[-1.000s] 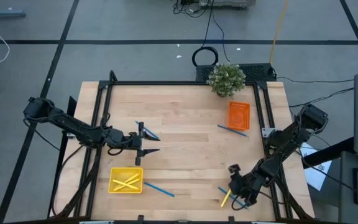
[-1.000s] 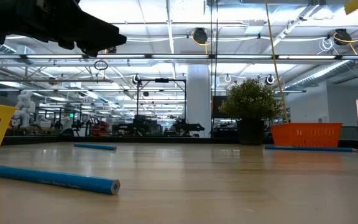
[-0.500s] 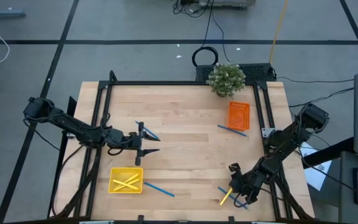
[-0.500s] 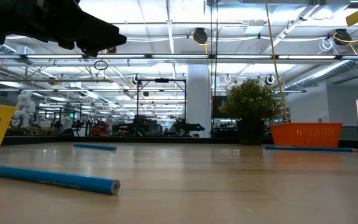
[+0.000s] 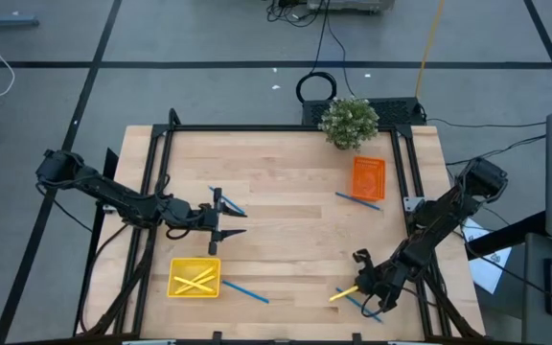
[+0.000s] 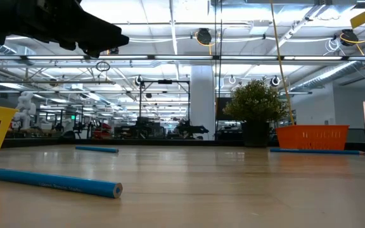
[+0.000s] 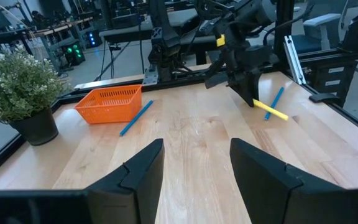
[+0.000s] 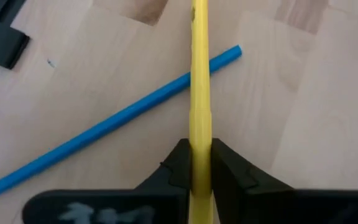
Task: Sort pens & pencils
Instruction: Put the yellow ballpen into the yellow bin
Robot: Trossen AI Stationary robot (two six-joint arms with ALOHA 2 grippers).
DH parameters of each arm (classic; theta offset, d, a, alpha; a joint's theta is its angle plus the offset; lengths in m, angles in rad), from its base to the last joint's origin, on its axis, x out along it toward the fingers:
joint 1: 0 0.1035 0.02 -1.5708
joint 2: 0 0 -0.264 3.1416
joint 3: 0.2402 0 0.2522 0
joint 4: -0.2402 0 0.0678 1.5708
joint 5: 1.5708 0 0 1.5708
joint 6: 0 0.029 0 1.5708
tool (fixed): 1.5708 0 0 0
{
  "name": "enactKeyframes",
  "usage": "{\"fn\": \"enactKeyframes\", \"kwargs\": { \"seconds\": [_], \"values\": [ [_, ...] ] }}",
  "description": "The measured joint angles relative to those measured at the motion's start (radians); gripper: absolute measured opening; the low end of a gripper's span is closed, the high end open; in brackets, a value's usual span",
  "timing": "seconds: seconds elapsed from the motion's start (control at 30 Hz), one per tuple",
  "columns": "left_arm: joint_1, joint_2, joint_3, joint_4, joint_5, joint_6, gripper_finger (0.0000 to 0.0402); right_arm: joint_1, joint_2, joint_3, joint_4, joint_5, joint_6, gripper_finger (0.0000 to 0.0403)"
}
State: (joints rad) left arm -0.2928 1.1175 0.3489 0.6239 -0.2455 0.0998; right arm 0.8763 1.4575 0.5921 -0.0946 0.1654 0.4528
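Fingers of the right gripper clench a yellow pencil above a blue pencil at lower right of the high view, presumably for the yellow tray, while the left gripper waits released mid-left.

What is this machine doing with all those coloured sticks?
It is sorting them by colour. The right gripper has pinched a yellow pencil at the table's near right corner, above a blue pencil lying on the wood. The left gripper waits open near the middle. The yellow tray already holds yellow sticks; other blue ones lie loose, one beside the orange tray.
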Motion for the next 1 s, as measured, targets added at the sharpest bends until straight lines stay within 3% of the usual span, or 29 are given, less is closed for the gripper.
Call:
{"fn": "enactKeyframes", "kwargs": {
  "seconds": [0.1,0.2,0.43,0.53,0.67,0.83,1.0],
  "values": [
    [0.001,0.0,0.0,0.0,0.0,0.001,0.0191,-0.014,-0.078,-0.001,-0.01,0.022,-0.001,0.0024],
    [0.001,0.0,0.0,0.01,-0.014,0.021,0.0191,-0.034,-0.169,0.0,-0.017,0.12,-0.045,0.0024],
    [0.001,0.0,0.0,0.011,-0.077,0.031,0.0191,-0.158,-0.302,0.001,0.069,0.413,-0.314,0.0024],
    [0.001,0.0,0.0,0.028,-0.078,0.045,0.0191,-0.264,-0.298,0.001,0.176,0.458,-0.433,0.0024],
    [0.001,0.0,0.0,0.069,-0.098,0.077,0.0191,-0.431,-0.247,-0.039,0.497,0.434,-0.591,0.0024],
    [0.002,0.0,0.0,0.096,-0.124,0.09,0.0191,-0.603,-0.156,-0.109,0.92,0.178,-0.714,0.0029],
    [0.002,0.0,0.0,0.097,-0.123,0.069,0.0191,-0.671,-0.09,-0.134,1.073,0.089,-0.711,0.0027]
  ]
}}
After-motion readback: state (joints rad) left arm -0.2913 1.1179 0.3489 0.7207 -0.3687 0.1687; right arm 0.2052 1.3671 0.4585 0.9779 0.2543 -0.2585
